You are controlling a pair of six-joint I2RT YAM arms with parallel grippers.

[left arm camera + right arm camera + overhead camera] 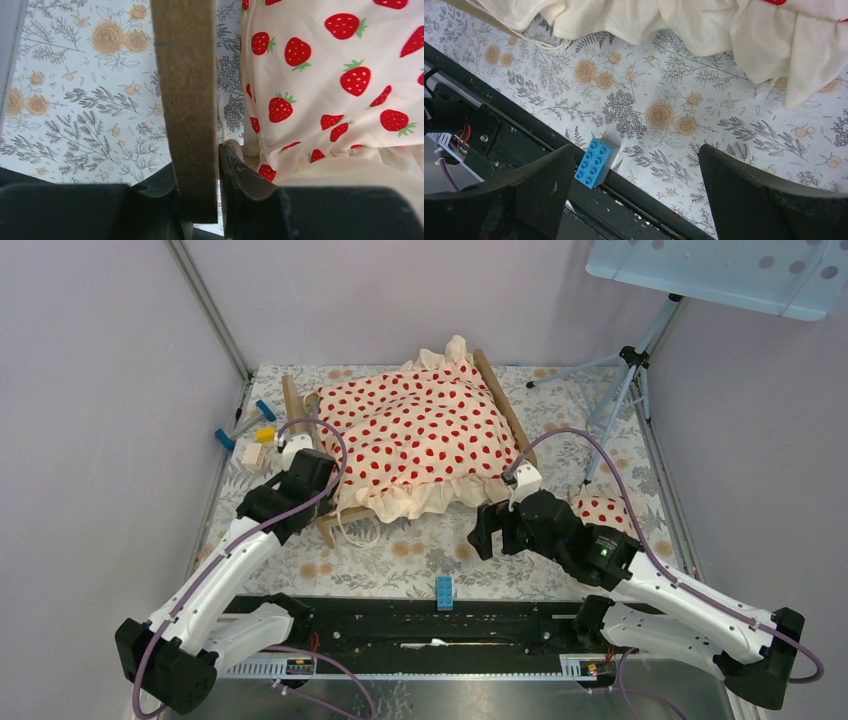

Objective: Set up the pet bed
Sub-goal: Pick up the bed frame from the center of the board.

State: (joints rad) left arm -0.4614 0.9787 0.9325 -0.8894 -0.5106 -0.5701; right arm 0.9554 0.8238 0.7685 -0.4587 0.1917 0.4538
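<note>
Looking down from above, the pet bed [503,400] sits mid-table toward the back. The strawberry blanket [420,430] is already heaped over it, kinda lumpy. The pillow [600,508] lies off on the floral mat [400,560] beside the right arm [660,585], so I'd guess placing it and smoothing are what's left.

Left wrist: the left gripper [197,172] is pinched onto the bed's wooden board.

Right wrist: the right gripper [636,157] is spread wide, holding nothing. A stray blue brick [594,162] sits below it.
</note>
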